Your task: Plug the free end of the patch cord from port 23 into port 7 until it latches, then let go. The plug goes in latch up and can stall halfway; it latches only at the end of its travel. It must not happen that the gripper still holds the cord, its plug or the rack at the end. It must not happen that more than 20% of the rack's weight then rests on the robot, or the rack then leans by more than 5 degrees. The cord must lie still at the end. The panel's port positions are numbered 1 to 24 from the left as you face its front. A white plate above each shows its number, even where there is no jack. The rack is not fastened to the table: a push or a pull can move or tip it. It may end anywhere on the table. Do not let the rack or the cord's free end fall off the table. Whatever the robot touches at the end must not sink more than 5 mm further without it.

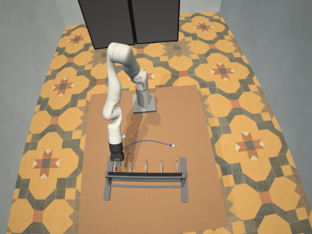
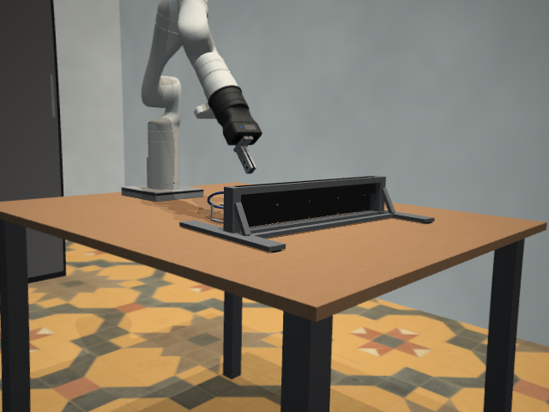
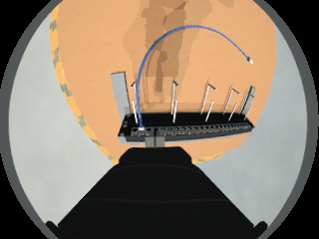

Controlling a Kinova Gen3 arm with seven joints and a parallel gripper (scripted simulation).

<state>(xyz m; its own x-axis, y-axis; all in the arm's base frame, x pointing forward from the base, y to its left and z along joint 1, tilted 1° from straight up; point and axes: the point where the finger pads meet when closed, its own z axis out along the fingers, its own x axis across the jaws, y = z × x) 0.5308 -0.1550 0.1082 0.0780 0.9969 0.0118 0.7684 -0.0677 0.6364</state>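
Observation:
The rack stands upright on the table, its port row showing in the wrist view. The blue patch cord arcs out from a plug in the panel near the left end of the row in the wrist view. Its free plug lies on the table in front of the panel, towards the far end from the gripper. My gripper is shut and empty, above the rack near the plugged end. The port numbers are too small to read.
Several thin metal cord guides stick out from the front of the rack. Grey feet reach forward and back at both ends. The robot's base plate is on the table beyond the cord.

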